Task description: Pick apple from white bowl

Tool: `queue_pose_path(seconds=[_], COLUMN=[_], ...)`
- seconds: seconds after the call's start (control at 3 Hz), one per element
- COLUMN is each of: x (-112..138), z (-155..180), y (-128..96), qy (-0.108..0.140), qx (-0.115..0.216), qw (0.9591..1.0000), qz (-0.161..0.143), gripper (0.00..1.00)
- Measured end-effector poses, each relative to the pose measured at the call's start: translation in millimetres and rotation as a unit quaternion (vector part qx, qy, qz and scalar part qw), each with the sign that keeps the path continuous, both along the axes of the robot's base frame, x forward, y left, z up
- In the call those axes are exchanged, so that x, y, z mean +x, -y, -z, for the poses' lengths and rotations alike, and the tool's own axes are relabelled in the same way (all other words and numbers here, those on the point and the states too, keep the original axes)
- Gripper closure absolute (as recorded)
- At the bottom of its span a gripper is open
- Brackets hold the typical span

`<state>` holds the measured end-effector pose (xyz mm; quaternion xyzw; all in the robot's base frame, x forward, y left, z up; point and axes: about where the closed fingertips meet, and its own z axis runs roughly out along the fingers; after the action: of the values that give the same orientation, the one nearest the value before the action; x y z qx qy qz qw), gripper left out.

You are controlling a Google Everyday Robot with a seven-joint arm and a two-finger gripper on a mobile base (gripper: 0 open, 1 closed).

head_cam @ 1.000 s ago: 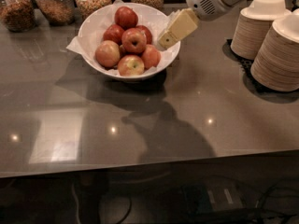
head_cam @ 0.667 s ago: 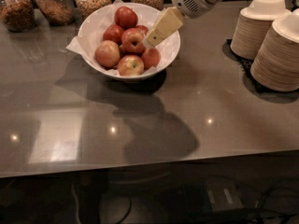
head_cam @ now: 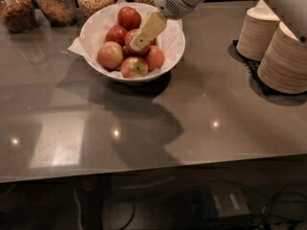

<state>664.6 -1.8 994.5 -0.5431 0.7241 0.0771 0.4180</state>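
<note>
Camera view: hand (head_cam: 138, 42) over apples (head_cam: 111, 55) in bowl (head_cam: 173, 51)

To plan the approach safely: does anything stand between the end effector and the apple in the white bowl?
Nothing visible does. The end effector hangs right over the apple in the middle of the white bowl. Neighbouring apples crowd its sides, but none lies on top.

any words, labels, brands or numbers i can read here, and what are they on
No readable text anywhere in this view.
Glass jars of dry food: no labels visible.
Stacks of beige disposable bowls: plain.
Glossy white round bowl holding red apples: unmarked.
Cream end effector, low over the apples inside the bowl: no markings visible.
</note>
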Motion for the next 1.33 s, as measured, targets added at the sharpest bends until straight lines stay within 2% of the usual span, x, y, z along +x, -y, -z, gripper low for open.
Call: queue_pose_path(seconds=[0.67, 1.0, 1.33], x=[11, 15, 18], z=[15, 25, 32], y=[-21, -24, -27], qy=[-0.010, -0.025, -0.038], qx=[0.006, 0.017, 0.023], qw=[0.9998, 0.9995, 0.9989], qz=[-0.014, -0.012, -0.012], gripper=[0.01, 0.20, 0.43])
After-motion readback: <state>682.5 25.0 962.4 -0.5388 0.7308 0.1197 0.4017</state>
